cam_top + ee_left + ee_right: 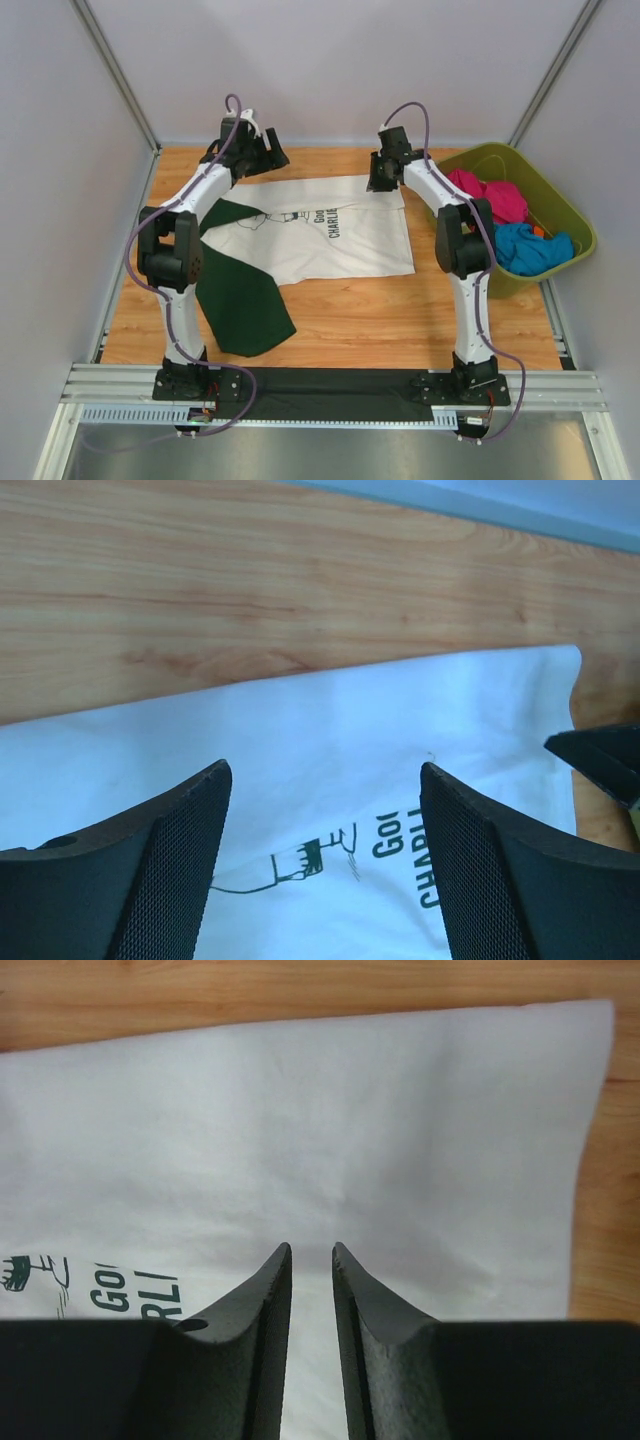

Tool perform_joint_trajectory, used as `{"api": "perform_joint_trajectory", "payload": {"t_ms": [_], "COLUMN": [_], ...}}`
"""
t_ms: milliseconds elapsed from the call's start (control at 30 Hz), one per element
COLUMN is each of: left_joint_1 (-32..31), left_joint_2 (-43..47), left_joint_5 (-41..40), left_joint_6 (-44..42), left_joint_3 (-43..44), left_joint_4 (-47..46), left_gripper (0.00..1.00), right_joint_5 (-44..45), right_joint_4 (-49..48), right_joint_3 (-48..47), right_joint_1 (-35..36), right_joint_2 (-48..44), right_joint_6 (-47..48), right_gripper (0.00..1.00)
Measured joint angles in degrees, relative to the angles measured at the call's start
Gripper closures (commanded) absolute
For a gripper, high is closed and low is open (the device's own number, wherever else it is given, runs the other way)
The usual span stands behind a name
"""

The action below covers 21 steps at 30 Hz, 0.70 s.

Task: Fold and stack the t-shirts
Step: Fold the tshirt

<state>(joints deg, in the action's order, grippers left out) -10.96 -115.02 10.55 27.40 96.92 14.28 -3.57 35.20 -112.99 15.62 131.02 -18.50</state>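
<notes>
A white t-shirt (335, 245) with dark green lettering lies spread on the wooden table, and its dark green sleeve part (240, 295) trails toward the near left. My left gripper (258, 150) hovers over the shirt's far left edge, and the left wrist view shows it (325, 780) open wide above the printed graphic with nothing between its fingers. My right gripper (382, 175) is over the shirt's far right corner. In its own view the gripper (311, 1248) has its jaws a narrow gap apart, with only white fabric (350, 1110) visible below them.
An olive-green tub (560, 215) stands at the right edge of the table, holding pink (495, 195) and blue (525, 248) clothes. Bare wood shows at the near middle and beyond the shirt. Walls enclose the table at the back and sides.
</notes>
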Motion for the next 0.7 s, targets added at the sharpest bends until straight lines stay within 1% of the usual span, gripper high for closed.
{"api": "perform_joint_trajectory", "payload": {"t_ms": [67, 100, 133, 167, 267, 433, 600, 700], "left_joint_1": [-0.5, -0.9, -1.2, -1.5, -2.6, -5.2, -6.7, -6.8], "left_joint_2": [-2.1, -2.9, -3.4, -3.8, -4.1, -4.2, -6.2, -7.8], "left_joint_5": [2.4, 3.3, 4.0, 4.4, 4.3, 3.7, 3.8, 3.8], "left_joint_6": [0.3, 0.4, 0.3, 0.1, -1.1, -2.3, -3.4, -4.0], "left_joint_3": [-0.2, -0.4, -0.7, -0.8, -0.8, -0.7, 0.9, 1.7], "left_joint_4": [-1.2, -1.6, -1.6, -1.4, -0.4, 1.2, 2.8, 4.2], "left_gripper": [0.18, 0.18, 0.18, 0.19, 0.19, 0.20, 0.21, 0.21], "right_joint_5": [-0.9, -1.2, -1.6, -1.9, -2.9, -3.6, -4.3, -4.5], "right_joint_4": [-0.2, -0.2, -0.2, -0.2, -0.1, 0.1, -0.2, -0.3], "right_joint_3": [0.0, 0.0, 0.0, 0.1, 0.7, 2.5, 6.4, 7.9], "right_joint_1": [0.8, 1.1, 1.3, 1.6, 2.1, 1.9, 1.9, 1.9], "right_joint_2": [1.0, 1.4, 1.7, 1.9, 1.9, 1.9, 1.3, 0.2], "right_joint_6": [0.4, 0.5, 0.8, 1.1, 2.4, 4.5, 6.5, 7.8], "right_gripper": [0.76, 0.78, 0.82, 0.83, 0.86, 0.94, 0.95, 0.98]}}
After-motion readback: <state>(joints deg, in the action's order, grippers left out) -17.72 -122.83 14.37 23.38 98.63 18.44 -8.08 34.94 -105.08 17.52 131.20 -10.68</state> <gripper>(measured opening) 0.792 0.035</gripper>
